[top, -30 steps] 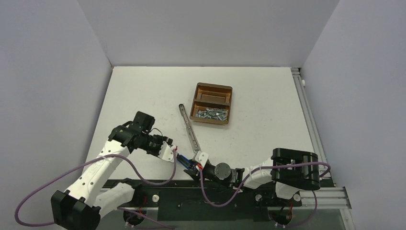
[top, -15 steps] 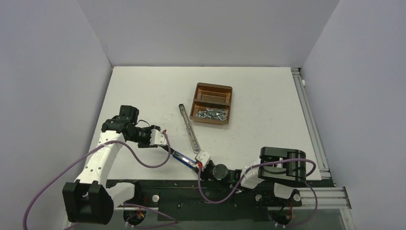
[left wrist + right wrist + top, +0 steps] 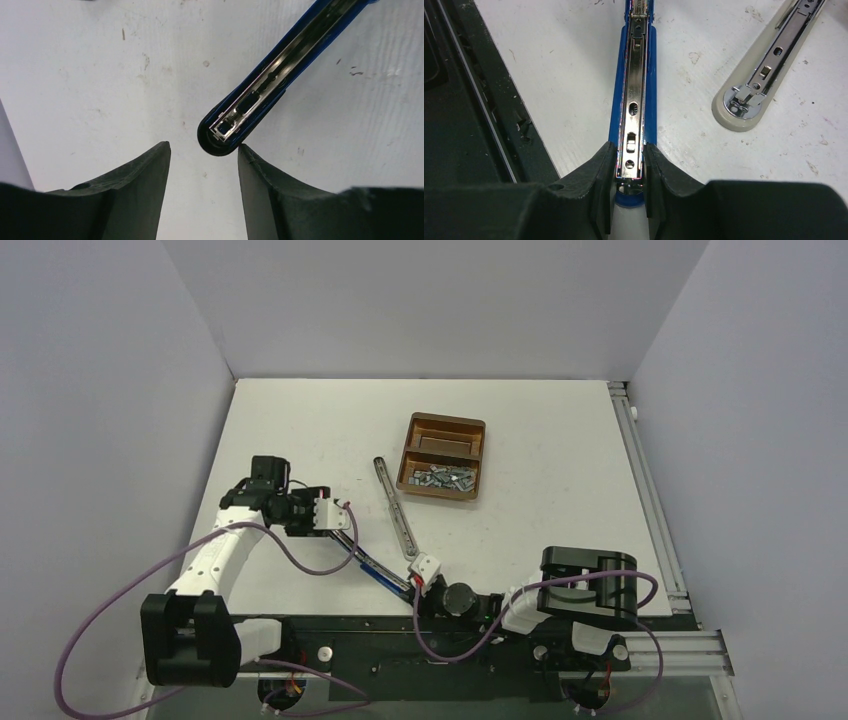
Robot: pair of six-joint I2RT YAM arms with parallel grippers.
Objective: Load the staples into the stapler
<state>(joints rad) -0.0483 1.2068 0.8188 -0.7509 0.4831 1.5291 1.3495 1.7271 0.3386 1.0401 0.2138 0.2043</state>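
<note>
A robotics lab cell: blank grey walls [image 3: 430,300] box in a white table [image 3: 560,440] edged with aluminium rail [image 3: 650,502].

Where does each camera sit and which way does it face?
Top external: above, behind the bases, looking down on the table; both arms, left gripper and right gripper show.
Left wrist: on the left arm, looking down at one end of the blue stapler; its open fingers show.
Right wrist: on the right arm, looking along the blue stapler gripped by its fingers; grey stapler beside.
Shared: both wrist views show the blue stapler.
</note>
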